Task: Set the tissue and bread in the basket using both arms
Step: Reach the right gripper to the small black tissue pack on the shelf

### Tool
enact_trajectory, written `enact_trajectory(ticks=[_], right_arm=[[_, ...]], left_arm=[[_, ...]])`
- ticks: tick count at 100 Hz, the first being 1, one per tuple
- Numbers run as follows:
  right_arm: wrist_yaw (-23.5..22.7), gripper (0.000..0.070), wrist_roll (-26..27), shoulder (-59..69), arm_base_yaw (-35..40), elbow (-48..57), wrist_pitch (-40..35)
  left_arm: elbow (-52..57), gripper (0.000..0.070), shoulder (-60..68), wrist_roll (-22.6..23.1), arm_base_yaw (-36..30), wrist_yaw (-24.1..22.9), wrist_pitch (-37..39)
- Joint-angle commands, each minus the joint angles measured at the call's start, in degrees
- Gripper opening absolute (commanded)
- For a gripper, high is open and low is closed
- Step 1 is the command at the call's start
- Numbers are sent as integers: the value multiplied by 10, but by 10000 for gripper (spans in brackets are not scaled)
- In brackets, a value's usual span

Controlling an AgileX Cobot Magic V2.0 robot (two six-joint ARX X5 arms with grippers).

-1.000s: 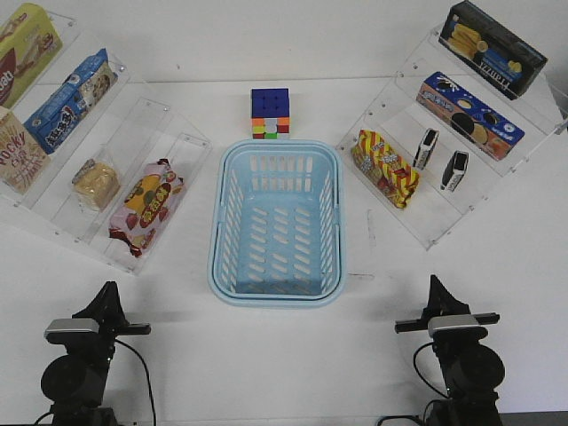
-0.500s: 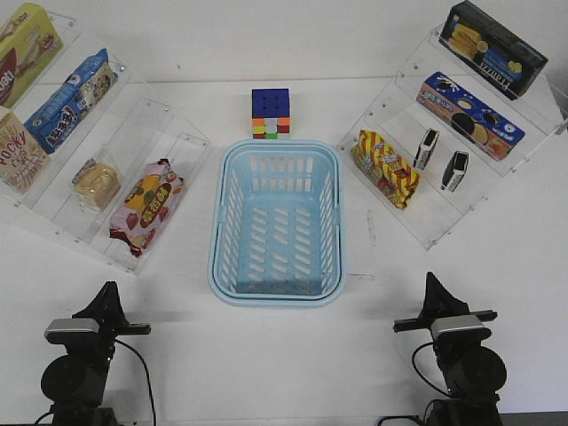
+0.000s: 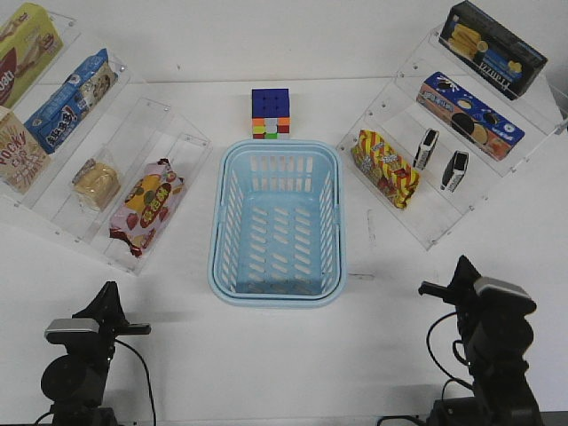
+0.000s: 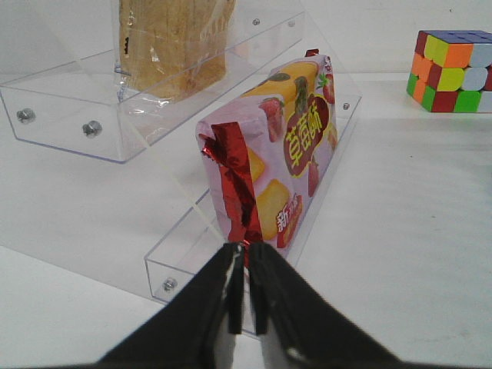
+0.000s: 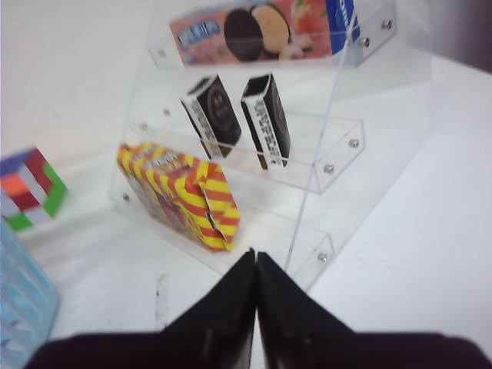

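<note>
A plain white worktop [image 3: 284, 355] fills the front view, with clear acrylic stepped shelves at left and right. At centre sits the basket [image 3: 216, 257], light blue slotted plastic with rounded corners, and nothing lies in it, so neither item has been delivered. The bread [image 3: 95, 183], a golden-tan bun in crinkly clear wrap, rests on the left shelf at mid-left of the frame. The tissue [image 3: 426, 148], a small flat black pack with white edges, stands on edge on the right shelf beside a second like pack [image 3: 455, 170]. Both arms sit low in the frame, the left gripper [image 3: 108, 297] at lower left and the right gripper [image 3: 461, 269] at lower right, well apart from the shelves. Both pickups and both placements look still to do.

In the left wrist view, the left gripper's fingers are pressed together, holding nothing; a glossy pink snack bag [image 4: 284, 161] fills the centre and the bread shows at upper left.

In the right wrist view, slightly blurred, the right gripper is likewise pressed together and empty, with the two black packs at upper centre.
</note>
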Motion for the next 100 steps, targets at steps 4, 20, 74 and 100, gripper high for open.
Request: enact_trajectory(ticks=[4,20,74,100], right_arm=[[0,245,-49,106,0,70,0],[15,485,-89,255,-6,169,5],[15,484,-151,610,-75,393,63],[14,0,-152,667,-82,416,76]], left_arm=[[-12,1,-1,-5,0,0,9],[-12,1,-1,-5,0,0,9],[-12,1,-1,-5,0,0,9],[-12,1,-1,-5,0,0,9]])
